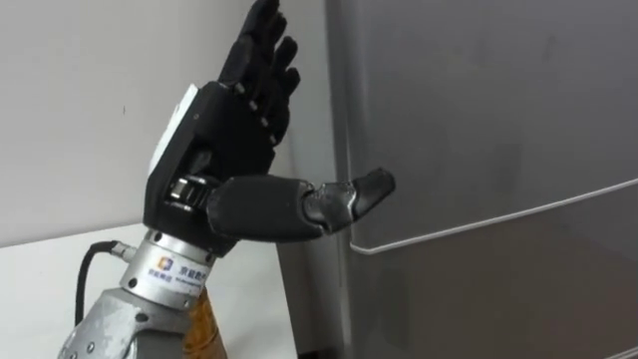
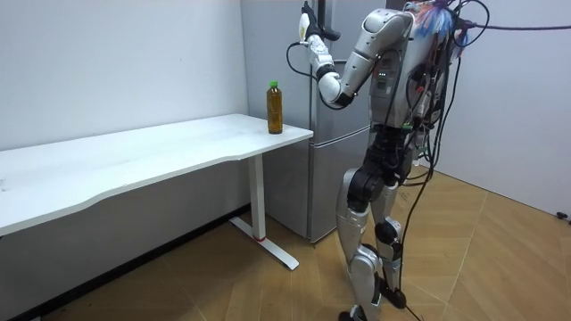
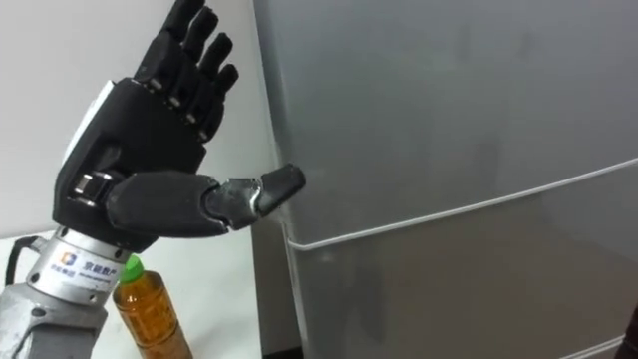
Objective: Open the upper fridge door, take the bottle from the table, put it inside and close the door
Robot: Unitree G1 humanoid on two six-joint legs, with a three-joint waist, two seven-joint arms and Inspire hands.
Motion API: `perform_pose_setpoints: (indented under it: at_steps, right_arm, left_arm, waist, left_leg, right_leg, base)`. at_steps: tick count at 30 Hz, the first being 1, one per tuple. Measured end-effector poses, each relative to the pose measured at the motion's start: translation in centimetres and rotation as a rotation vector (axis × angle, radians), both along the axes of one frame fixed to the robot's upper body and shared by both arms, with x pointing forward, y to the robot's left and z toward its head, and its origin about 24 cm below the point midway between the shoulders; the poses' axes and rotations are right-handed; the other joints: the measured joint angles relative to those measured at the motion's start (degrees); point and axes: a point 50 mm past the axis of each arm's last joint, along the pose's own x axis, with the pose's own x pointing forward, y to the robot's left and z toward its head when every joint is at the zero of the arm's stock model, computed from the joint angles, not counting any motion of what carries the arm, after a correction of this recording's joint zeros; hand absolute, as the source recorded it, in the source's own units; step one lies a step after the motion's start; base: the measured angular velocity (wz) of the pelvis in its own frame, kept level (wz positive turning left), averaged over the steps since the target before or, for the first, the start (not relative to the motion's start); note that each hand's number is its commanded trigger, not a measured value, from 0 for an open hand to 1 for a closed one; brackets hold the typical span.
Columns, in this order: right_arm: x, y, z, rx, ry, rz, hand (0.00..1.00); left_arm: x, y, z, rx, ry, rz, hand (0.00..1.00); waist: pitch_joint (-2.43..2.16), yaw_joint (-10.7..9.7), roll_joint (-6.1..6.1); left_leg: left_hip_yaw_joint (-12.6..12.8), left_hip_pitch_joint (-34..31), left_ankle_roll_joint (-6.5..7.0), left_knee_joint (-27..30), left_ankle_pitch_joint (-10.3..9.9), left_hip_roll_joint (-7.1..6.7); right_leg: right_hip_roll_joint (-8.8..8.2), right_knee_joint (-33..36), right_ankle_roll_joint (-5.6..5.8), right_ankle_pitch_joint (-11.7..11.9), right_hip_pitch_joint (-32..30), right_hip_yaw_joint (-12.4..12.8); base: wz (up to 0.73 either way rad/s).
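We find the bottle (image 3: 148, 311) upright on the table (image 2: 134, 156) corner beside the fridge (image 1: 478, 120), untouched. The left hand (image 1: 214, 160) is at the door edge, fingers straight, holding nothing. We judge the bottle full, rigid and smooth; grasp mid-body.

A white table (image 2: 134, 156) stands against a pale wall (image 2: 116, 62) — wooden floor (image 2: 500, 259) below.

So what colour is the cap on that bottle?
Green; the cap tops the bottle of amber liquid, clearest in the right eye view.
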Motion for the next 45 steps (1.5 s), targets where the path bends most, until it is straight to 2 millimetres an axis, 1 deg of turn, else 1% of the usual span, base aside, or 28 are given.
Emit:
perform_pose_setpoints:
  at_steps: [2, 7, 9, 14, 25, 26, 27, 28, 32, 34, 37, 40, 43, 45]
  right_arm:
    - [-0.1, 0.0, 0.0, 0.0, 0.001, -0.001, 0.0]
    - [0.0, -0.2, 0.0, -0.002, -0.002, 0.001, 0.0]
    - [0.0, -0.1, 0.0, 0.0, -0.002, 0.0, 0.0]
    - [0.0, -0.1, 0.0, 0.0, -0.003, 0.001, 0.0]
    - [0.2, -0.2, 0.1, -0.008, -0.002, 0.032, 0.0]
    - [0.3, -0.2, 0.1, -0.009, -0.001, 0.038, 0.0]
    - [0.4, -0.2, 0.1, -0.012, -0.001, 0.051, 0.0]
    - [0.5, -0.3, 0.1, -0.015, 0.001, 0.063, 0.0]
    - [0.6, -0.3, 0.2, -0.017, 0.002, 0.072, 0.0]
    - [0.6, -0.3, 0.2, -0.016, 0.004, 0.076, 0.0]
    - [0.7, -0.3, 0.2, -0.016, 0.004, 0.082, 0.0]
    - [0.6, -0.3, 0.2, -0.017, 0.008, 0.09, 0.0]
    - [0.9, -0.3, 0.2, -0.019, 0.008, 0.105, 0.0]
    - [0.9, -0.3, 0.2, -0.02, 0.008, 0.109, 0.0]
  left_arm:
    - [0.0, -0.2, 0.0, -0.005, 0.001, -0.012, 0.0]
    - [-0.4, -1.8, -0.4, 0.025, 0.001, -0.096, 0.0]
    - [-0.4, -2.0, -0.5, 0.028, 0.003, -0.108, 0.0]
    - [-0.5, -2.3, -0.6, 0.033, 0.005, -0.118, 0.0]
    - [-0.7, -2.6, -1.2, 0.038, 0.029, -0.132, 0.0]
    - [-0.7, -2.6, -1.2, 0.038, 0.029, -0.133, 0.15]
    - [-0.7, -2.6, -1.2, 0.038, 0.029, -0.134, 0.65]
    - [-0.7, -2.8, -1.3, 0.04, 0.031, -0.14, 1.0]
    - [-0.7, -2.7, -1.3, 0.039, 0.031, -0.138, 1.0]
    - [-0.6, -2.1, -1.3, 0.026, 0.03, -0.11, 1.0]
    - [-0.6, -1.9, -1.1, 0.015, 0.018, -0.098, 1.0]
    - [-0.9, -2.2, -1.3, 0.006, 0.014, -0.125, 1.0]
    - [-1.0, -2.4, -1.4, -0.008, 0.019, -0.146, 0.87]
    - [-1.0, -2.5, -1.4, -0.007, 0.018, -0.148, 0.84]
  waist:
    - [0.03, -0.1, 0.01]
    - [-0.03, -0.2, 0.11]
    - [-0.02, -0.2, 0.1]
    - [-0.02, -0.2, 0.11]
    - [0.05, 0.0, 0.02]
    - [0.07, 0.0, 0.0]
    - [0.1, 0.1, -0.05]
    - [0.13, 0.1, -0.06]
    - [0.24, 0.1, -0.14]
    - [0.36, 0.2, -0.32]
    - [0.41, 0.4, -0.41]
    - [0.43, 0.5, -0.41]
    - [0.42, 0.6, -0.34]
    - [0.52, 0.6, -0.23]
  left_leg:
    - [0.0, 0.0, 0.01, 0.0, 0.0, 0.0]
    - [-0.5, -0.4, 0.01, 0.1, 0.0, 0.0]
    - [-0.6, -0.4, 0.02, 0.1, 0.0, 0.0]
    - [-0.9, -0.6, 0.02, 0.1, 0.0, 0.0]
    - [-1.0, -0.5, 0.02, 0.2, 0.0, -0.02]
    - [-1.0, -0.5, 0.02, 0.2, 0.0, -0.02]
    - [-1.0, -0.5, 0.02, 0.2, 0.0, -0.02]
    - [-1.0, -0.5, 0.02, 0.2, 0.0, -0.03]
    - [-1.1, -0.6, 0.02, 0.2, 0.0, -0.04]
    - [-1.2, -0.6, 0.02, 0.2, 0.0, -0.12]
    - [-1.2, -0.6, 0.02, 0.1, 0.0, -0.21]
    - [-1.4, -0.6, 0.02, 0.0, 0.0, -0.24]
    - [-1.5, -0.7, 0.02, 0.0, 0.0, -0.24]
    - [-1.5, -0.7, 0.02, 0.0, 0.0, -0.25]
  right_leg:
    - [0.0, 0.0, -0.01, 0.0, 0.0, 0.0]
    - [-0.01, 0.0, -0.01, 0.0, -0.2, -0.3]
    - [-0.02, 0.0, -0.01, 0.0, -0.2, -0.4]
    - [-0.09, 0.0, -0.01, 0.0, -0.1, -1.1]
    - [-0.09, -0.1, -0.01, 0.0, 0.0, -1.1]
    - [-0.09, -0.1, -0.01, 0.0, 0.0, -1.1]
    - [-0.09, -0.1, -0.01, 0.0, 0.0, -1.1]
    - [-0.09, -0.2, -0.01, 0.0, 0.0, -1.1]
    - [-0.09, -0.3, -0.01, 0.0, 0.1, -1.1]
    - [-0.07, -1.0, 0.0, 0.0, 0.5, -1.2]
    - [-0.11, -1.3, 0.04, 0.0, 0.7, -1.2]
    - [-0.05, -1.9, 0.13, 0.1, 1.0, -1.3]
    - [-0.05, -1.9, 0.15, 0.1, 1.0, -1.3]
    - [-0.04, -1.9, 0.15, 0.1, 1.0, -1.3]
  base:
    - [0.0]
    - [0.01]
    - [0.04]
    - [0.05]
    - [0.0]
    - [0.0]
    - [0.0]
    - [0.0]
    - [0.0]
    - [0.05]
    - [0.06]
    - [0.03]
    - [0.01]
    - [0.0]
